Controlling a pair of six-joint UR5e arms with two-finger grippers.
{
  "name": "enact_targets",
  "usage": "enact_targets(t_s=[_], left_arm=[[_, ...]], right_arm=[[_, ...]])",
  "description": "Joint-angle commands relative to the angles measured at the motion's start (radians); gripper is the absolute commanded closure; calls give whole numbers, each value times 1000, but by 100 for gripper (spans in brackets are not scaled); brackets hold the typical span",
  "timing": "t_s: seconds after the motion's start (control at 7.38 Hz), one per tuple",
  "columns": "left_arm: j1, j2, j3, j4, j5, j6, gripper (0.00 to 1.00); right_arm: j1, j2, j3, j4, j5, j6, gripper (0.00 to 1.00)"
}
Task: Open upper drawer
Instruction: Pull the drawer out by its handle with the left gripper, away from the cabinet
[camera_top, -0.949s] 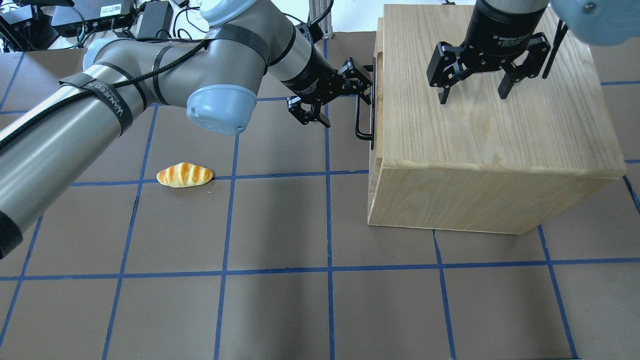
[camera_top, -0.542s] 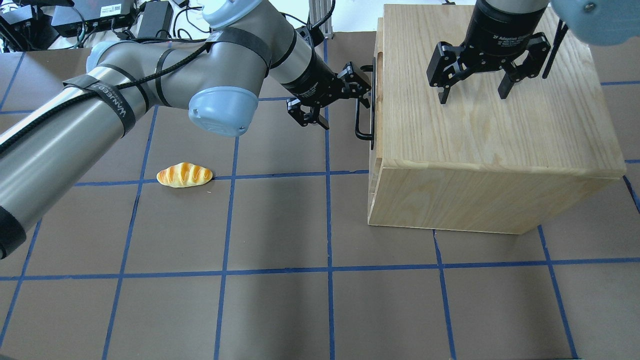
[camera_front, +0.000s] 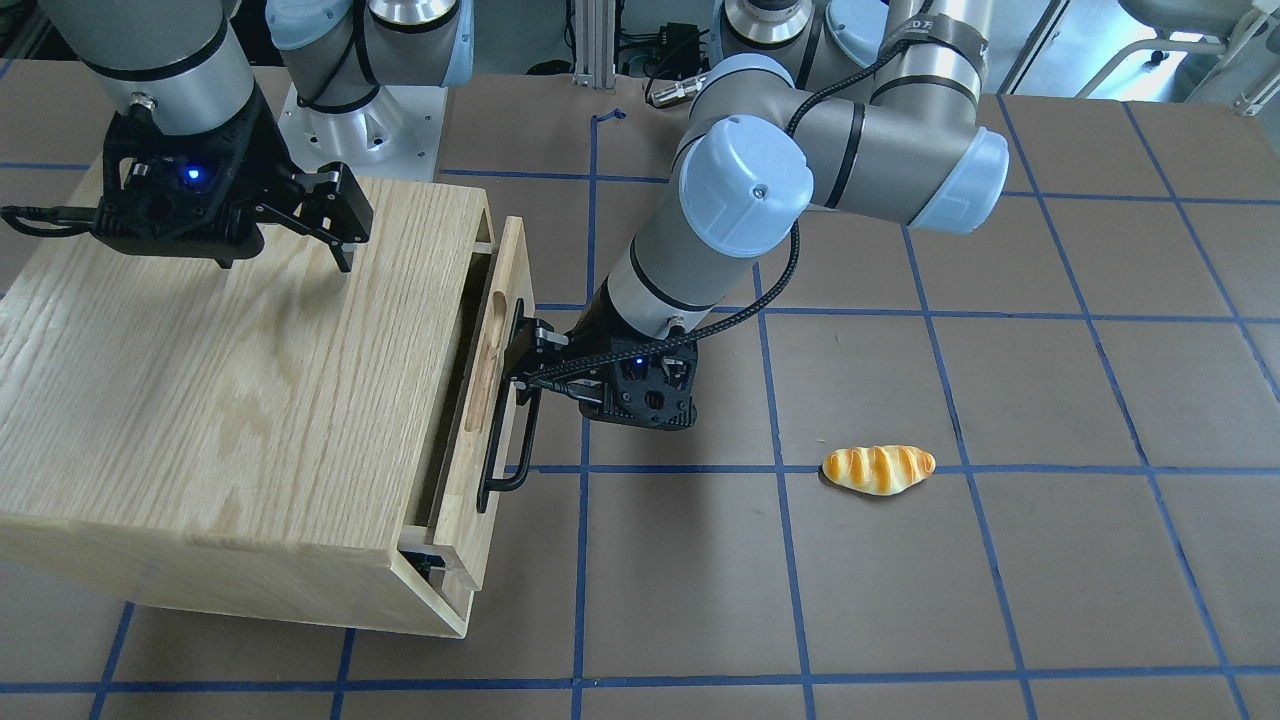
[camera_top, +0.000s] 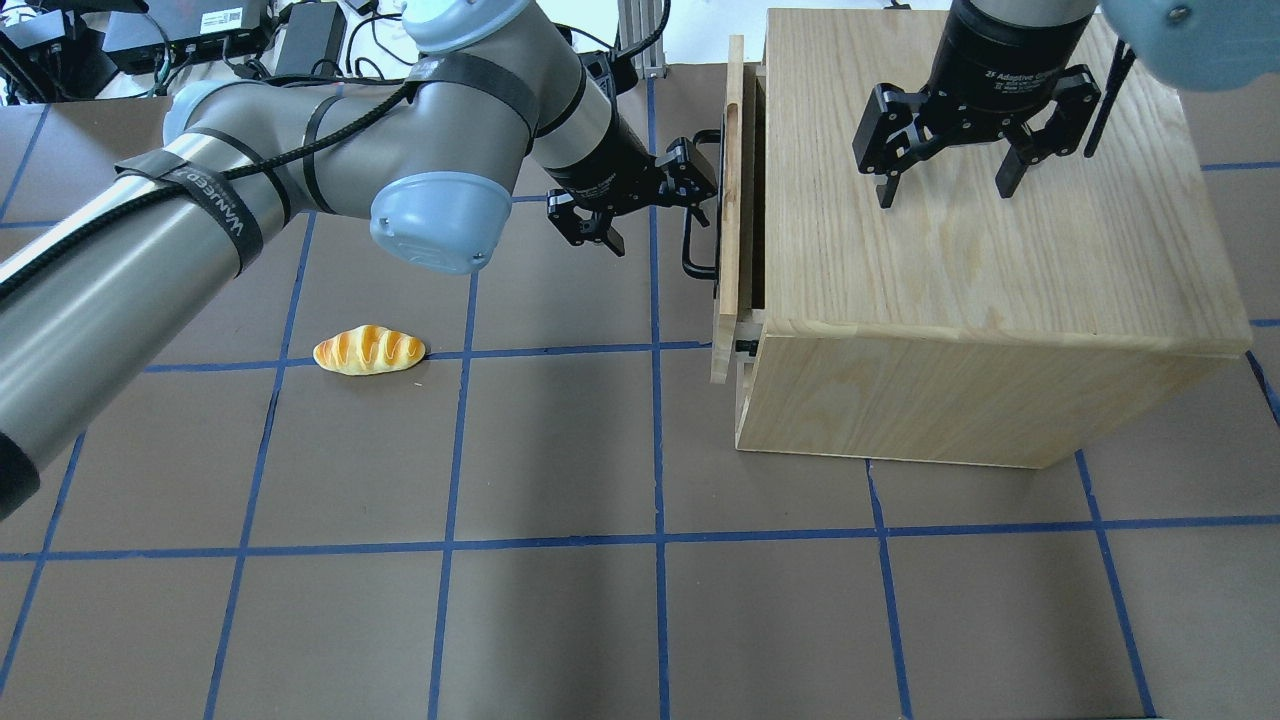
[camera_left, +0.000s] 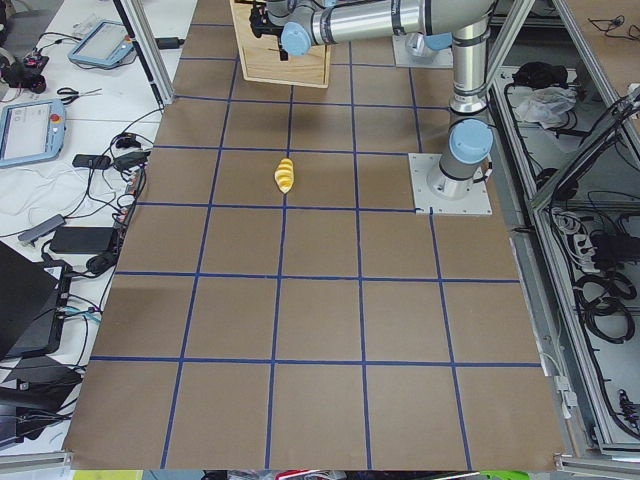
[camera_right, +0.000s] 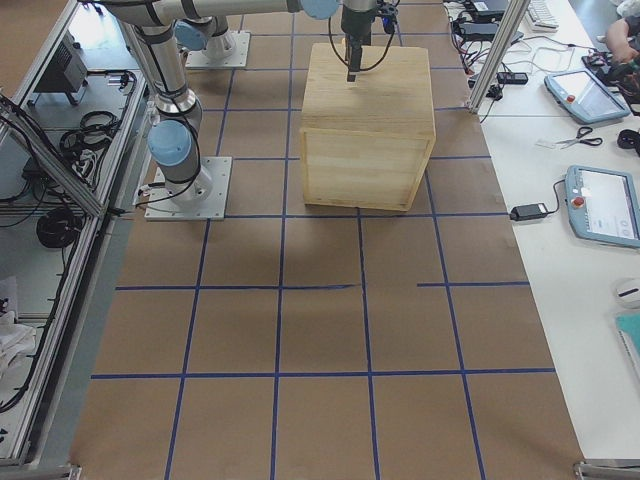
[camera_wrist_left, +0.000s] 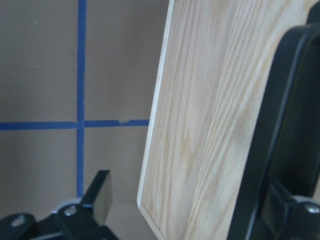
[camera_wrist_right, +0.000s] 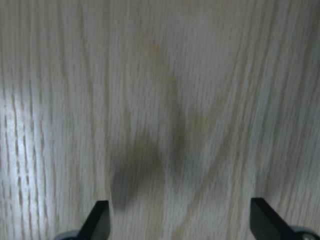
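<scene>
Upper drawer (camera_top: 733, 200) ajar — you can't see inside.
Left gripper (camera_top: 655, 205) spread, hooked behind the handle (camera_top: 690, 245); right gripper (camera_top: 946, 195) spread, upper right, above the cabinet (camera_top: 1000, 300).

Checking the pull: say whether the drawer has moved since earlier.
Yes. The drawer has slid left in the overhead view, away from the cabinet, opening a gap.

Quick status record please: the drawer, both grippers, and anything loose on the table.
upper drawer: partly open, front standing off the cabinet with a gap showing
handle: black bar on the drawer front
left gripper: open, at the handle, one finger apparently hooked behind the bar
right gripper: open, over the cabinet top, holding nothing; contact unclear
loose item: bread roll on the table, apart from both arms
task status: begun, not fully out
</scene>
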Motion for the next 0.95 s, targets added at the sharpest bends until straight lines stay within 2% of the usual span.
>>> enact_targets(t_s=[0.0, 0.27, 0.54, 0.81], left_arm=[[22, 18, 6, -48, 13, 37, 0], [84, 21, 0, -77, 11, 98, 0], [91, 28, 4, -80, 13, 100, 0], [120, 36, 3, -109, 74, 156, 0]], right_arm=[[0, 0, 0, 0, 0, 1, 0], [0, 0, 0, 0, 0, -1, 0], [0, 0, 0, 0, 0, 1, 0], [0, 0, 0, 0, 0, 1, 0]])
